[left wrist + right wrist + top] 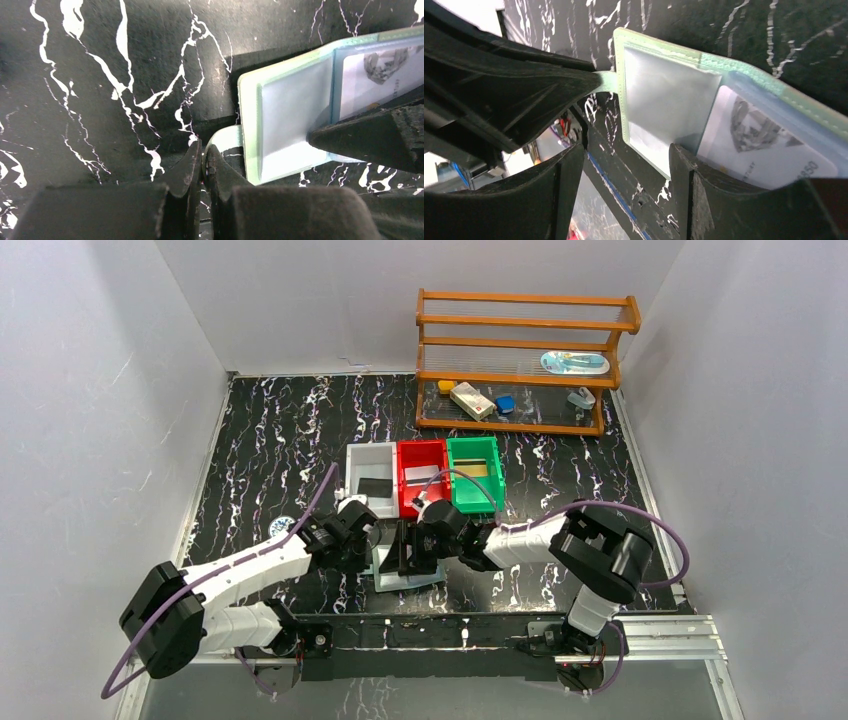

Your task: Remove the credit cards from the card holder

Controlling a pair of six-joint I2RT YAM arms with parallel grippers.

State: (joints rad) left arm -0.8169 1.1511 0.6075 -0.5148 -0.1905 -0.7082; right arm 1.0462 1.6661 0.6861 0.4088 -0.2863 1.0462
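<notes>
Seen from above, the card holder [410, 580] lies open on the tabletop [270, 440] just in front of the white bin [370, 447], red bin [422, 445] and green bin [474, 440]. The left hand [358, 530] and right hand [420, 545] meet over it from either side. A dark card [375, 486] lies in the white bin, so part of the job looks done.

From the left wrist, the left hand [202, 150] is clamped shut on the small tab [227, 139] at the card holder's [285, 110] end. This probably pins the holder so it cannot slide when a card is pulled. One finger [370, 140] of the other hand rests against the clear pocket, beside a pale printed card [380, 70] that sits inside.

From the right wrist, the right hand [626, 150] has its jaws spread apart and grips nothing. One finger is off the card holder [664, 95] and the other is at the edge of the printed card [769, 135]. That looks like lining up to pinch or nudge the card out. The left hand [589, 82] shows opposite, holding the tab [606, 82].
</notes>
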